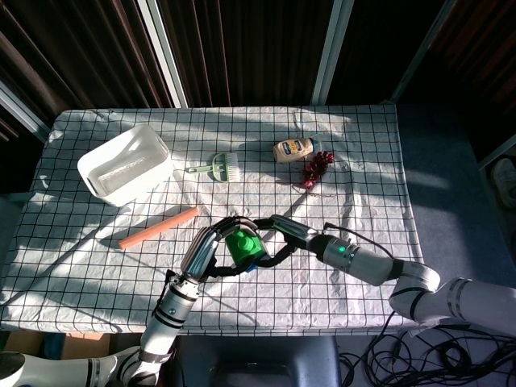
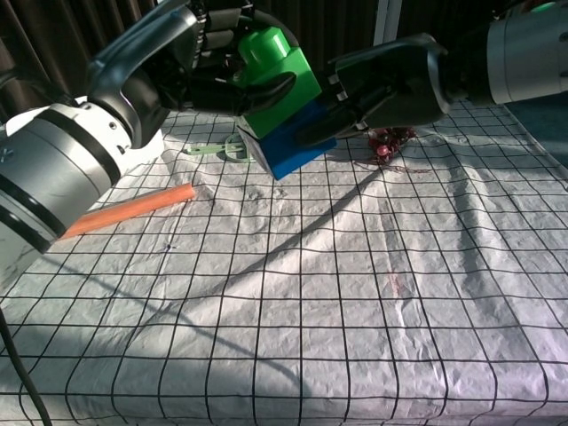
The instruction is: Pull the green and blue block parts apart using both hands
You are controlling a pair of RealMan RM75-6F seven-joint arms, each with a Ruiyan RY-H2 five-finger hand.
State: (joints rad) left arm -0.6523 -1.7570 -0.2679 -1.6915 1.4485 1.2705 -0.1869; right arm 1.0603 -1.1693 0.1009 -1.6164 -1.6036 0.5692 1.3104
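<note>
A green block (image 2: 282, 78) sits joined on top of a blue block (image 2: 288, 146), both lifted above the table. My left hand (image 2: 209, 62) grips the green part from the left, fingers wrapped over its top. My right hand (image 2: 377, 89) comes in from the right and its fingers close around the blue part. In the head view the green block (image 1: 241, 244) shows between the left hand (image 1: 211, 248) and the right hand (image 1: 282, 238), with only a sliver of blue (image 1: 254, 262) visible.
An orange stick (image 1: 159, 226) lies left of the hands. A white tub (image 1: 125, 164) stands at the back left. A green brush (image 1: 216, 168), a small bottle (image 1: 295, 149) and a dark red bunch (image 1: 315, 168) lie further back on the checked cloth (image 1: 363, 185).
</note>
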